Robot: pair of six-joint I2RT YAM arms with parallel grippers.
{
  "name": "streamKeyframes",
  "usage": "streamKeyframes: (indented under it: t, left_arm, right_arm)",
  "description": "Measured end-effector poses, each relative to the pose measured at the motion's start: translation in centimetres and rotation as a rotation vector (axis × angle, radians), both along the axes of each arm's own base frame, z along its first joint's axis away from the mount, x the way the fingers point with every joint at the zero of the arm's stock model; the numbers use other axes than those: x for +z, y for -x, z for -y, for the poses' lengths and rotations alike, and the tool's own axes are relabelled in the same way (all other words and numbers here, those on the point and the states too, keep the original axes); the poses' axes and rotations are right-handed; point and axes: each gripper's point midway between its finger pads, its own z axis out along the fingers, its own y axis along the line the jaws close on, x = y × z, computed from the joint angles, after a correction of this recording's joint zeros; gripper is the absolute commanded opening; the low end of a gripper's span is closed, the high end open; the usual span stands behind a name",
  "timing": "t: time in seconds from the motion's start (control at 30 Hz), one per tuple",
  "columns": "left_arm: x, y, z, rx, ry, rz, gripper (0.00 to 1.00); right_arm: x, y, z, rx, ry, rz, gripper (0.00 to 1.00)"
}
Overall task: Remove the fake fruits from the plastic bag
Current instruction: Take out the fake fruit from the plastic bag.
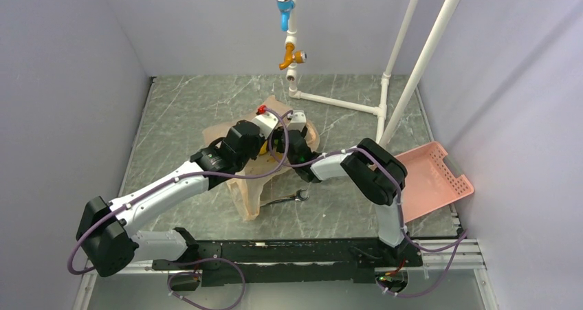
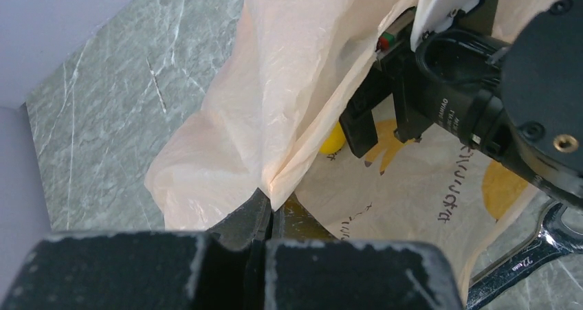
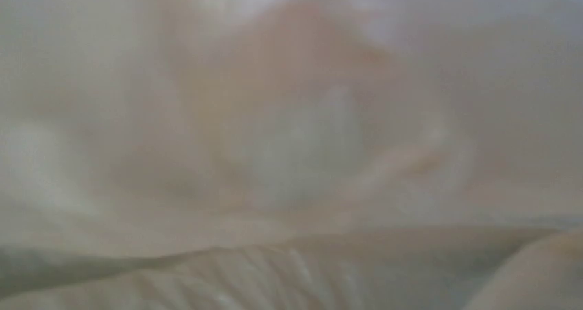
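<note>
From above, the plastic bag (image 1: 251, 194) is lying crumpled mid-surface (image 1: 185, 111), and both arms are meeting over it. A wrench (image 1: 289, 198) is lying just beside its near edge. A pink basket (image 1: 433, 179) is sitting well off to the right, and a white pipe frame (image 1: 344, 104) is standing behind.

At the left wrist, the left gripper (image 2: 265, 217) is clamping a fold of the bag. The right gripper (image 2: 382, 128), fingers apart, is reaching inside the bag's mouth, near a yellow fruit (image 2: 335, 139).

At the right wrist, bag film is covering the lens and blurring everything.
</note>
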Motion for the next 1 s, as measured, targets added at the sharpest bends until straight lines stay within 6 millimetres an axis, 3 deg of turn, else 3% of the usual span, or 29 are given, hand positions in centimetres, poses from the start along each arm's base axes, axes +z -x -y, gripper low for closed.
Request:
streamKeyframes:
  t: [0.43, 0.7, 0.8, 1.0]
  left_arm:
    - [-1.1, -0.6, 0.8, -0.005, -0.009, -0.026, 0.00]
    - [-1.3, -0.6, 0.8, -0.005, -0.014, -0.031, 0.00]
    - [-1.4, -0.6, 0.8, -0.005, -0.015, -0.032, 0.00]
    - [-1.2, -0.7, 0.9, -0.004, -0.017, -0.033, 0.00]
  right_arm:
    - [-1.9, -3.4, -0.6, -0.057, -0.110, -0.107, 0.83]
    - [-3.2, -4.2, -0.7, -0.083, -0.118, -0.155, 0.79]
    - [-3.3, -4.3, -0.5, -0.080, -0.110, -0.154, 0.73]
    - [-3.3, -3.6, -0.1, 0.004, -0.082, -0.119, 0.43]
